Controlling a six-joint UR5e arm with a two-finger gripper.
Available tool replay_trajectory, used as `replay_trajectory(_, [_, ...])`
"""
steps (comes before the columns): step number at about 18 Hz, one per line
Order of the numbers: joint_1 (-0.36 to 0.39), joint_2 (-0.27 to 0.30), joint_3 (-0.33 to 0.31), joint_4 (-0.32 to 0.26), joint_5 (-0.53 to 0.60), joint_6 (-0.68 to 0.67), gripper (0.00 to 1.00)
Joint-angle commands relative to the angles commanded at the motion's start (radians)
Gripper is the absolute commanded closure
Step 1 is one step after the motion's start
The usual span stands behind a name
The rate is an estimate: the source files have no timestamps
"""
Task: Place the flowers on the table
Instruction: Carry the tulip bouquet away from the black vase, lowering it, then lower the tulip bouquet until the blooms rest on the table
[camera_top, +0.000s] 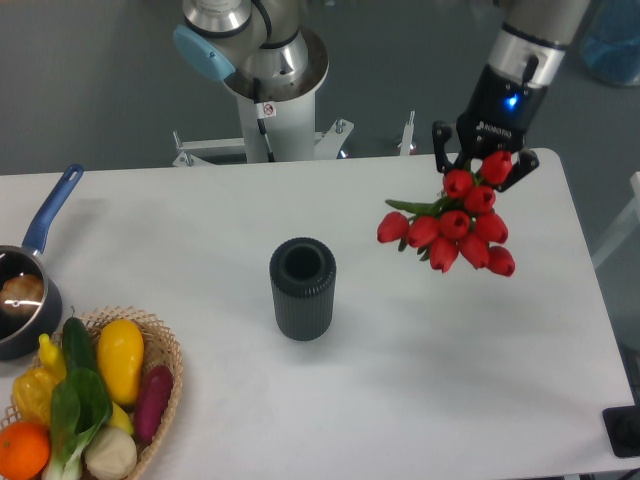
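Flowers (455, 225) hang just below the jaws, buds toward camera, stems hidden up inside the gripper (484, 165), so jaws clenched on the bunch. Bunch looks clear of the table (400, 340), over its right far part. Dark ribbed vase (302, 288) stands well to the lower left of the jaws, empty. Wicker basket (165, 385) with vegetables and a blue-handled pan (35, 270) far off left. Step: carry/lower phase, flowers not yet set down. Next move calls for lowering till the bunch rests on the bare white top, then releasing.
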Motion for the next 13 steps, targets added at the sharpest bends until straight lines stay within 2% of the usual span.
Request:
replay_trajectory(2, [-0.020,-0.019,0.000,0.029,0.046,0.000,0.66])
replay_trajectory(6, [-0.071,-0.068,0.034,0.031,0.126,-0.008,0.66])
replay_trajectory(11, [-0.103,-0.115,0.083,0.038,0.140,-0.098,0.66])
replay_trajectory(13, [-0.109,-0.128,0.084,0.058,0.143,-0.130,0.66])
